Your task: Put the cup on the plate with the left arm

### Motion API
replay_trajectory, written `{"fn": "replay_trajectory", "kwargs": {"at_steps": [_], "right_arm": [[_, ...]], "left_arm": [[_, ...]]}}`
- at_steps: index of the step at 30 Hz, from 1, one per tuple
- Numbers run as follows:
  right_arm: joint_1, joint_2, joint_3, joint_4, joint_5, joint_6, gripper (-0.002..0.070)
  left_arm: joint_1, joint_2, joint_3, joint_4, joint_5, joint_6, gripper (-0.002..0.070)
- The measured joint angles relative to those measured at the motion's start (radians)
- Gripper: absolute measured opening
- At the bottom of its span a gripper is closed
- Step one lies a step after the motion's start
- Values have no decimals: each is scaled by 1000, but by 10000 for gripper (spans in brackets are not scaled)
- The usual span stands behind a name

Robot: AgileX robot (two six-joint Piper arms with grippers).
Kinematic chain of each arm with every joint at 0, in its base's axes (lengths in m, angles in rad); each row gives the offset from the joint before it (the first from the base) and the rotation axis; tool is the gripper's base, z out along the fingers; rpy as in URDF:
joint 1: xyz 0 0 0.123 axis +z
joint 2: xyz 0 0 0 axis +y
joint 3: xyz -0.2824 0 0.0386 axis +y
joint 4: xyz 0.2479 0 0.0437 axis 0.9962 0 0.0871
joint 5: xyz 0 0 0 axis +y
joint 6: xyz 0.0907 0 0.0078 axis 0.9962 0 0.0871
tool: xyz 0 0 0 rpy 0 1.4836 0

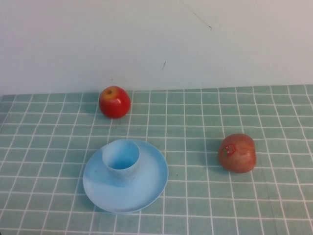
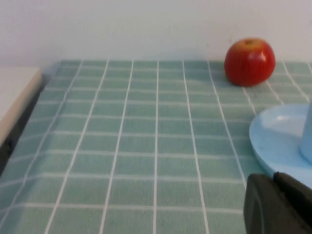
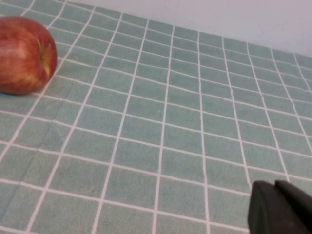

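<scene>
Cup (image 1: 121, 162) stood upright on the plate (image 1: 146, 188), left of middle on the table (image 1: 195, 205). Left gripper (image 2: 278, 204) and right gripper (image 3: 280, 209) barely showed; both were shut.

Left hand (image 2: 278, 204) and right hand (image 3: 280, 209) hover well above the table.

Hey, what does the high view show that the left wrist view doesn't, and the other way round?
Of these two, only the high view shows the second, duller red apple with a sticker and the whole small light-blue plastic cup standing upright on the round light-blue plastic plate. Neither end effector appears there.

Only the left wrist view shows a black part of the left end effector, low in the picture beside the plate's edge, and the table's pale side edge.

Both show the shiny red apple by the wall, the plate and the green checked cloth. The right end effector appears only in its own wrist view.
</scene>
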Motion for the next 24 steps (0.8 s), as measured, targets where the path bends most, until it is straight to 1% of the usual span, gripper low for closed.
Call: {"fn": "replay_trajectory", "kwargs": {"at_steps": [3,24], "right_arm": [[0,0,0,0,0,0,-2],[0,0,0,0,0,0,-2]], "left_arm": [[0,-2,2,2,85,0,0],[0,-2,0,2,97,0,-1]]}}
